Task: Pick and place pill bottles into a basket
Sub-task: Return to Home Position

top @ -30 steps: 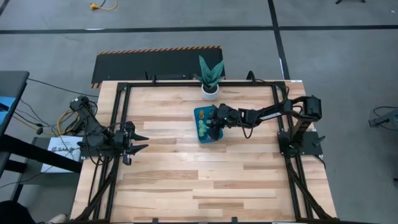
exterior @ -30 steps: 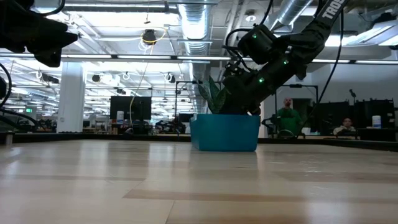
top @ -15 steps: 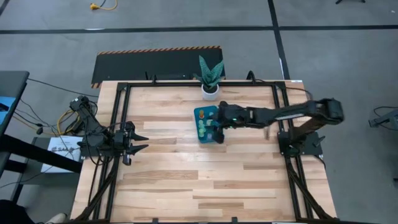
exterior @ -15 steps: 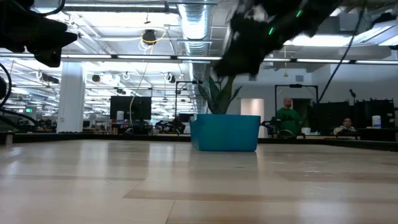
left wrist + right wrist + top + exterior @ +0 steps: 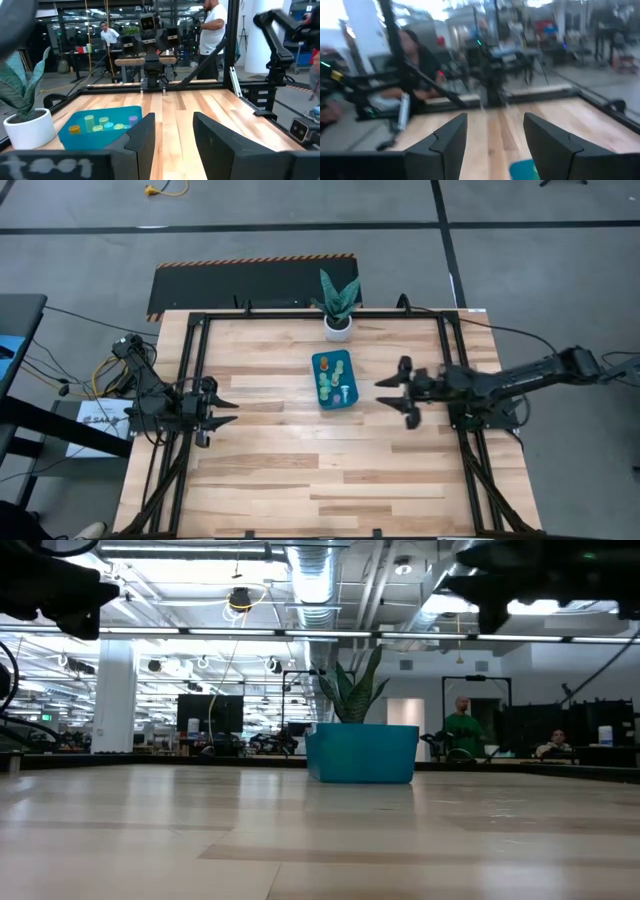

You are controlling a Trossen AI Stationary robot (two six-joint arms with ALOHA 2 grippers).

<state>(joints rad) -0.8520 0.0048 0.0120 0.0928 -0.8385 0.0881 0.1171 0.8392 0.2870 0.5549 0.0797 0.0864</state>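
The teal-blue basket (image 5: 338,403) stands in the middle of the table, near the white plant pot (image 5: 338,326), and the pill bottles (image 5: 326,383) stand inside it. The low view shows only its wall, while the left wrist view shows orange, yellow and purple caps inside. The right gripper (image 5: 383,391) is beside the basket and the left gripper (image 5: 232,409) is at the table's left side, both with fingers apart and holding nothing.

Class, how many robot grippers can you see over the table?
2. The left gripper is open at the table's left edge; the right gripper is open, right of the basket. None seems hidden.
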